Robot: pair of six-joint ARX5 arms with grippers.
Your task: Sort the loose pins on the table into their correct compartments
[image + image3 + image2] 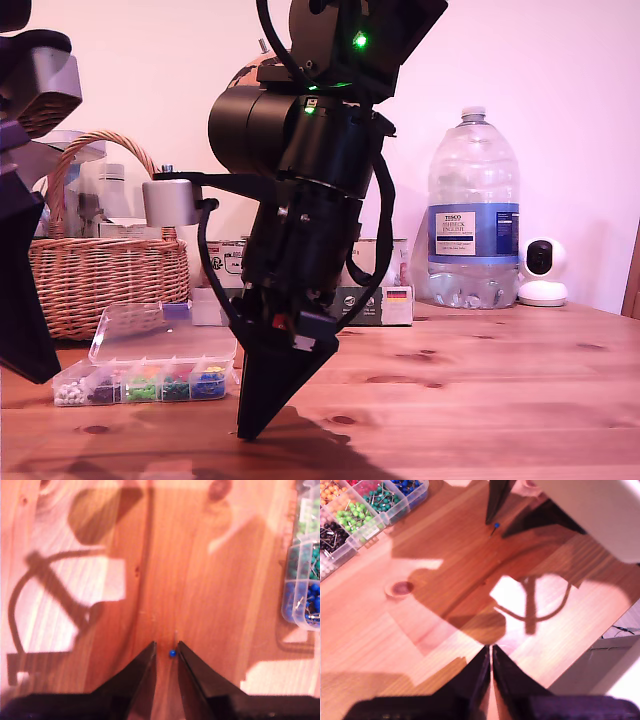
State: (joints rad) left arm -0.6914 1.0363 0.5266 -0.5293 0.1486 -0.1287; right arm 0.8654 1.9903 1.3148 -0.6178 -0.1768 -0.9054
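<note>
A single blue pin (172, 653) sits on the tabletop (210, 605), a tiny round blue head with a thin metal shaft just visible, lying right between the tips of the second end effector (166, 650). Those two dark pointed fingers stand slightly apart with the pin head in the gap, not clamped on it. The first wrist view catches the same pin (496, 525) as a blue speck on the pine boards (445, 580), just beside the tip of the other arm's black wedge.

Over to the box: the clear plastic pin box (150, 375) lies at the lower left of the exterior view, lid hinged open, its row of compartments showing white, black, green and blue pin heads. In the first wrist view the box (355, 520) shows sections of black, light green, dark green, blue, orange and red pins. In the second wrist view its edge (302, 595) shows green and blue pins.

In the exterior view the second arm stands in the middle of the frame, leaning steeply down, its black end effector (250, 430) touching or nearly touching the tabletop (480, 380). The first end effector (491, 655) hangs above bare wood with its fingers pressed together, nothing between them; a dark arm shows at the exterior view's left edge.

Behind stand a wicker basket (95, 270), a large water bottle (473, 210) and a small white camera (543, 270).
</note>
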